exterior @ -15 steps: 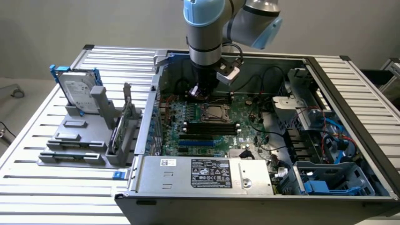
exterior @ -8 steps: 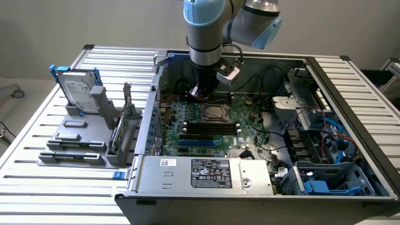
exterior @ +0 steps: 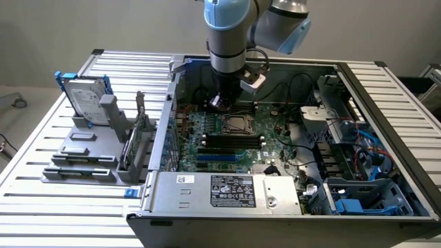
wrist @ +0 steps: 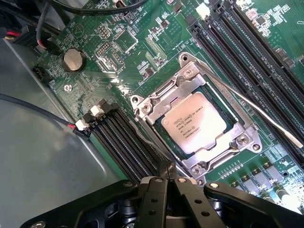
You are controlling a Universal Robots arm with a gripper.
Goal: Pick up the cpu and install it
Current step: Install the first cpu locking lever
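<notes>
- Silver-grey cpu [wrist: 197, 121] is seen seated in the socket frame [wrist: 242, 140] on the motherboard [wrist: 123, 42]. It is judged already placed, w/ the frame lying around its edges, prob. to keep it flat.
- Gripper [wrist: 166, 167] is shut, w/ fingers pressed together and nothing held. Its tips are poised just beside a frame corner, apart from the chip.
- Thin lever [wrist: 266, 118] is seen angled off the frame, so it is judged not latched, though this can't be confirmed.
- Ext. view: the arm is lowered into the open pc case [exterior: 386, 98] at upper centre of frame. The gripper [exterior: 216, 101] is placed just up-left of the cpu [exterior: 236, 123].
- Hard drive [exterior: 86, 101] is parked upright at centre left, well apart.
- Wrist view gives the chip's print, frame screws and closed tips. Ext. view gives arm posture and overall layout.
</notes>
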